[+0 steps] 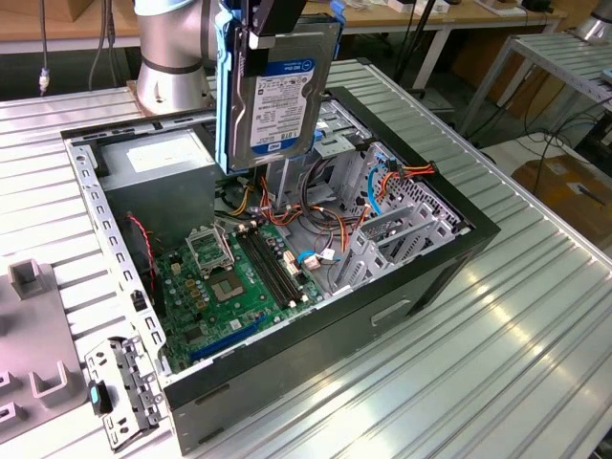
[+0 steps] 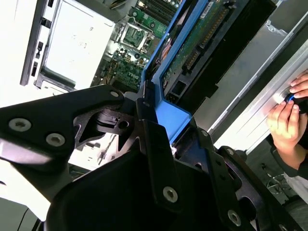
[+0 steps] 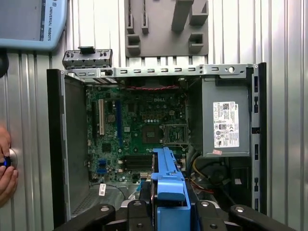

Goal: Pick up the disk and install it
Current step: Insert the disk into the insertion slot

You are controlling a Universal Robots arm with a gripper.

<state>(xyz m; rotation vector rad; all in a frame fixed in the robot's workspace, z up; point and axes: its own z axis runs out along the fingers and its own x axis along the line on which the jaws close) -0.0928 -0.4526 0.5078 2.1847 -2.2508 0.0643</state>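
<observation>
The fingers [image 1: 274, 21] were clamped on the disk [image 1: 280, 91]. They gripped its upper end so that it hung on edge, label toward the exterior camera, with a blue rail down its long side. The disk was in the air above the open computer case [image 1: 316, 359]. It hung clear of the green motherboard [image 1: 225, 287] and the orange and black cables [image 1: 316, 215].

In the second wrist view the fingers [image 2: 153, 144] pressed against the blue rail, and the disk [image 2: 192, 53] reached away toward the case below. A metal bracket with a blue latch [image 1: 120, 392] lay on the desk [image 1: 497, 363] beside the case's corner. A person's hand [image 2: 286, 120] rested at the desk beside the case.
</observation>
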